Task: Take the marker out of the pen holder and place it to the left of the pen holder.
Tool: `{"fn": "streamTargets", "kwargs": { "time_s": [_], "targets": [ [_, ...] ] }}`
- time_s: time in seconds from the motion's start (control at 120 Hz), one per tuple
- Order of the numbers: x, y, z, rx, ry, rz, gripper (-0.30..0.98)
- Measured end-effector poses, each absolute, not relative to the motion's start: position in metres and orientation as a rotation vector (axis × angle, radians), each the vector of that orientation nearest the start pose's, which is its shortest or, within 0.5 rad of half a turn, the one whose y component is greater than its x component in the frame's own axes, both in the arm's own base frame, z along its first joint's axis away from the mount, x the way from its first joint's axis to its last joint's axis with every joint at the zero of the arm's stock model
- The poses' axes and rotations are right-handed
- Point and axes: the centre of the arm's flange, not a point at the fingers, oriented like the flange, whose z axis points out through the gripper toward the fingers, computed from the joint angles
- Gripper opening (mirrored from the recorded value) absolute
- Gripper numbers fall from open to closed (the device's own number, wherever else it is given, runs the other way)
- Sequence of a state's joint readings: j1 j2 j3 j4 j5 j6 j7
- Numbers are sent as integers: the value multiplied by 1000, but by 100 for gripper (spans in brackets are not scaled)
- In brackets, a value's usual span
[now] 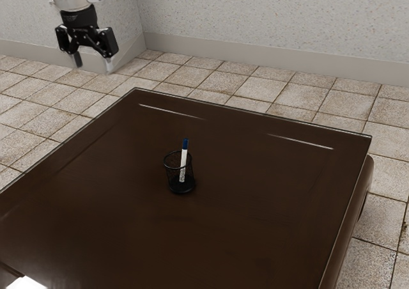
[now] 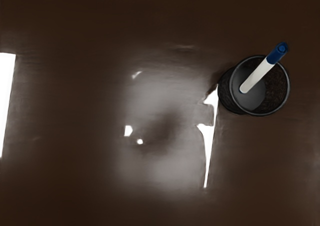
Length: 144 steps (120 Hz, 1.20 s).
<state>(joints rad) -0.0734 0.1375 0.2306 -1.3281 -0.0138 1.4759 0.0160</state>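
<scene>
The gripper (image 1: 94,62) is held high and pointed downward, well apart from the holder (image 1: 181,187), its fingers (image 1: 77,59) released and spread. The marker (image 1: 183,162) (blue cap (image 1: 185,144) uppermost) is contained in the holder, its long axis steep but tilted slightly toward the exterior view's right.

White marker (image 2: 257,77), blue cap on upper end, leans slightly inside pen holder (image 2: 226,94), cap sticking out above rim. Pen holder is a round black mesh cup, open-topped, upright on dark brown surface (image 1: 121,225).
</scene>
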Motion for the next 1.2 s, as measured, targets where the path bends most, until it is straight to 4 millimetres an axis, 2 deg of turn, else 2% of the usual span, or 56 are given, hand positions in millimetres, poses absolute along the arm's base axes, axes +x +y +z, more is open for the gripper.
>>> {"fn": "streamTargets", "kwargs": {
  "time_s": [0.067,0.117,0.2,0.25,0.308,0.35,0.4,0.5,0.592,0.633,0.767,0.85,0.908,1.2],
  "targets": [
    [584,70,655,-3116,-189,-30,67],
    [602,66,645,-3106,-179,-24,67],
    [648,45,595,-3095,-121,6,67],
    [663,38,573,-3103,-105,0,67],
    [685,34,537,-3114,-98,-9,67],
    [702,18,511,-3126,-60,-40,67],
    [724,3,491,-3131,-23,-110,67],
    [753,2,437,-3124,-8,-150,67],
    [756,-5,406,-3120,35,-136,67],
    [756,-9,398,-3114,58,-133,67],
    [758,-18,393,-3103,120,-124,67],
    [758,-23,375,-3127,144,-62,66],
    [757,-25,369,-3134,158,-21,66],
    [745,-28,354,-3139,202,164,63]
  ]
}}
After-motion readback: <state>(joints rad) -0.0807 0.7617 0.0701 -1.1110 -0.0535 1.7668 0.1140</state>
